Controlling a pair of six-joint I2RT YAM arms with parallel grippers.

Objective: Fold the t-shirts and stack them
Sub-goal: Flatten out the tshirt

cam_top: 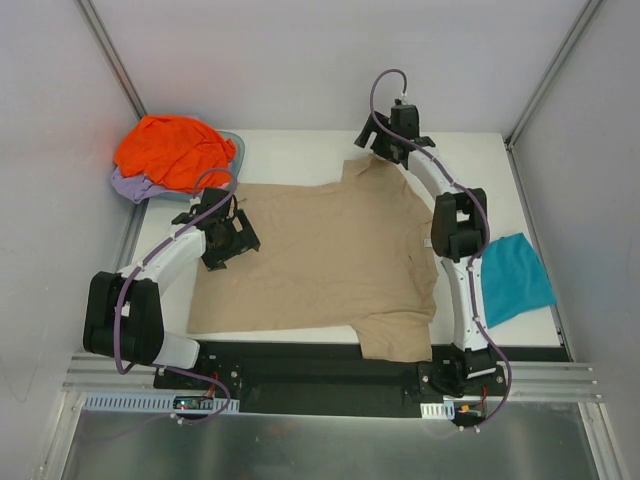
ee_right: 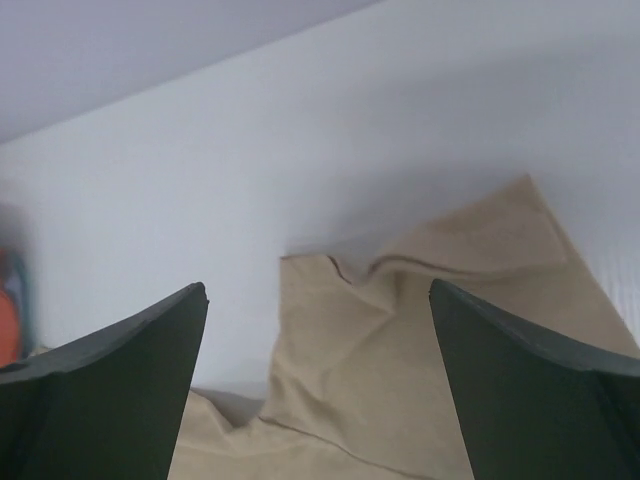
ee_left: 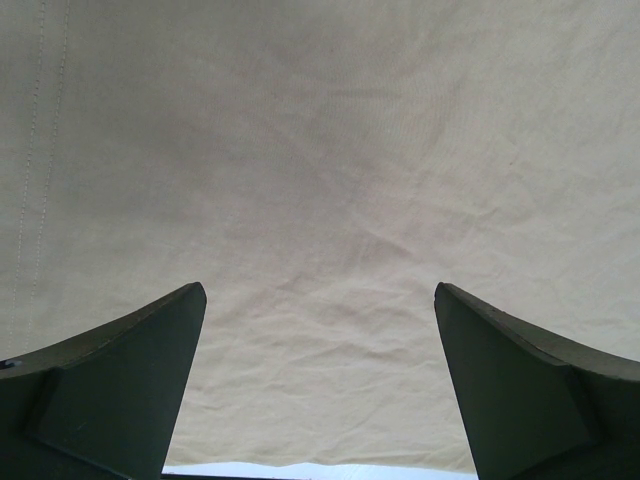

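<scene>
The tan t-shirt [cam_top: 320, 255] lies spread flat across the middle of the table, collar toward the right. It fills the left wrist view [ee_left: 330, 180]. My left gripper [cam_top: 232, 232] is open, low over the shirt's left part near its hem. My right gripper [cam_top: 385, 152] is open over the shirt's far sleeve [ee_right: 400, 330], which is rumpled. The bright orange t-shirt [cam_top: 175, 148] is heaped on the lavender t-shirt [cam_top: 130, 185] at the far left. The teal t-shirt [cam_top: 512, 277] lies folded at the right.
A teal-grey basin [cam_top: 238, 150] holds the orange and lavender heap at the back left corner. White walls close in the table [cam_top: 300, 160] at the back and sides. A black mounting rail [cam_top: 300, 365] runs along the near edge.
</scene>
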